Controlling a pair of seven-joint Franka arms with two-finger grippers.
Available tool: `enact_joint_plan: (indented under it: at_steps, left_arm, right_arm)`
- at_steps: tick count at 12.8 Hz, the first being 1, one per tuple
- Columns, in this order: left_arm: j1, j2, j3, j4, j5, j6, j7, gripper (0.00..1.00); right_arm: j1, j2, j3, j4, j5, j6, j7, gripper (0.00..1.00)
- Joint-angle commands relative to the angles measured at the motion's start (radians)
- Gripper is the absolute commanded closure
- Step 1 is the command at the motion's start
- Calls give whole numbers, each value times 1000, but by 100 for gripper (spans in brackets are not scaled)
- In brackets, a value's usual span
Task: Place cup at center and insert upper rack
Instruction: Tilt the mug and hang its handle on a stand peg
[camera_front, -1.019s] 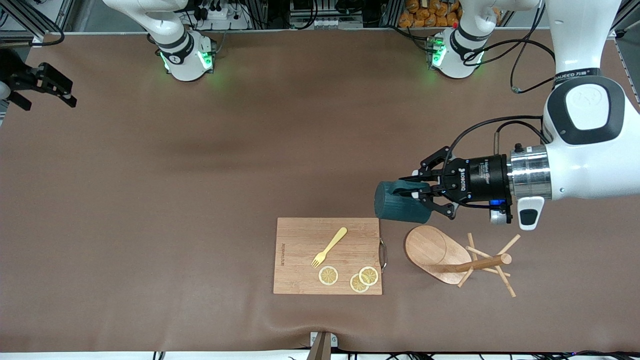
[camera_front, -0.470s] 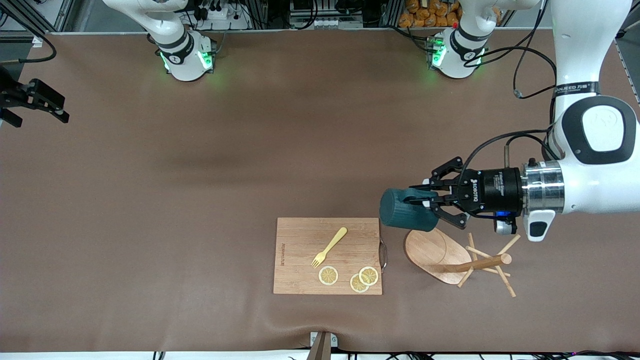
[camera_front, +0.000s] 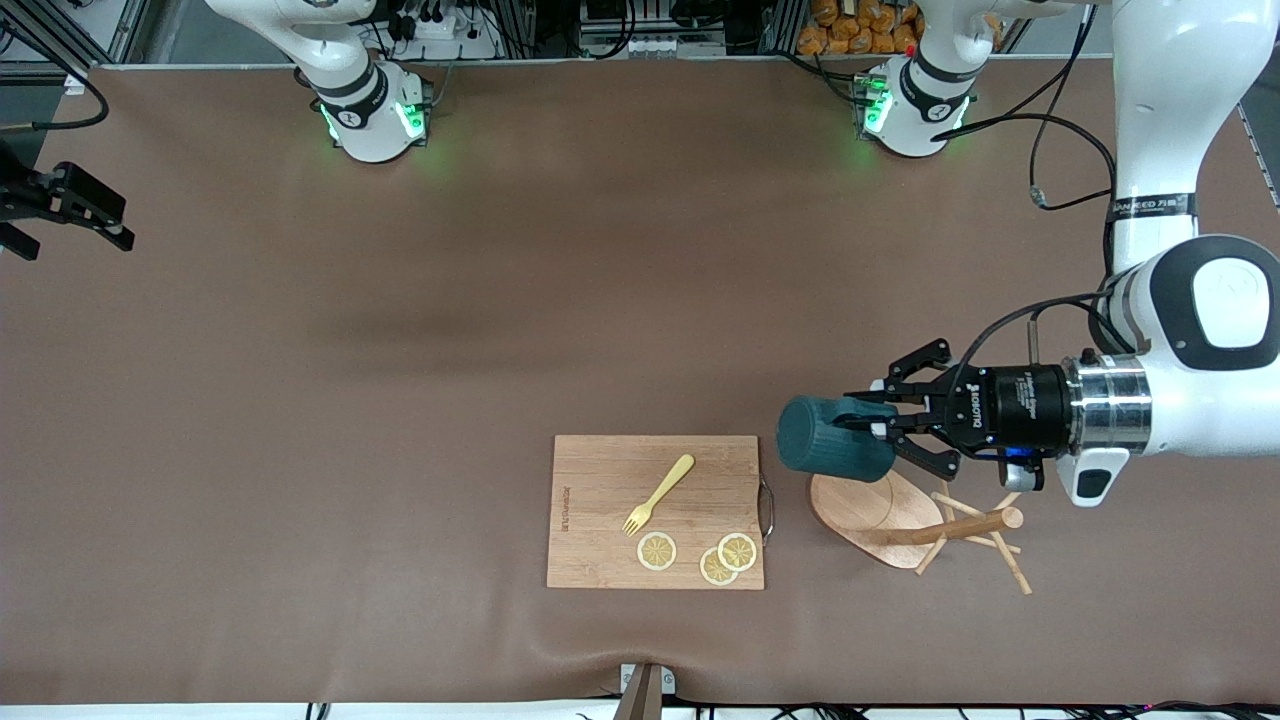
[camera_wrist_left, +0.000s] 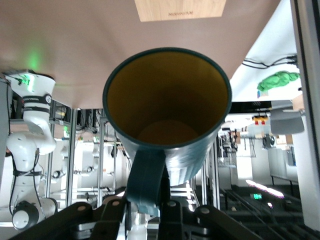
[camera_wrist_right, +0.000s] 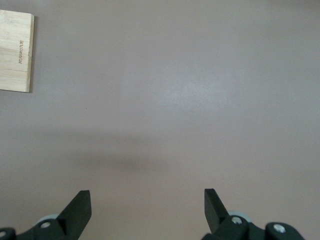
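Observation:
The dark teal cup (camera_front: 835, 450) hangs on its side in the air, its mouth turned toward my left wrist camera and showing a tan inside (camera_wrist_left: 167, 105). My left gripper (camera_front: 868, 425) is shut on the cup's handle (camera_wrist_left: 145, 180). The cup is over the farther rim of the upper rack's oval base. The upper rack (camera_front: 870, 505), a light wooden mug tree, stands upright on the table, its post (camera_front: 960, 527) and pegs pointing up. My right gripper (camera_front: 90, 215) waits open over the right arm's end of the table, with nothing between its fingers (camera_wrist_right: 80, 207).
A rectangular wooden cutting board (camera_front: 600, 520) lies beside the upper rack, toward the right arm's end. It carries a yellow fork (camera_front: 658, 495) and three lemon slices (camera_front: 657, 551). Its corner shows in the right wrist view (camera_wrist_right: 15, 52). Brown mat covers the table.
My left gripper has carried the cup nearer to the front camera and toward the left arm's end, from over bare mat to over the rack's base. The right gripper drifted slightly toward the table's end.

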Motion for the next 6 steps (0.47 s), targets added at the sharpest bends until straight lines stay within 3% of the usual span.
enact_joint_plan:
  at_steps: [1,6]
  left_arm:
    - [21,21,-7,3,-36,-15,46,100]
    - [48,56,-7,5,-35,-15,101,100]
  right_arm:
    - [-6,16,4,33,-5,-17,-15,0]
    - [-6,16,4,33,-5,-17,-18,0]
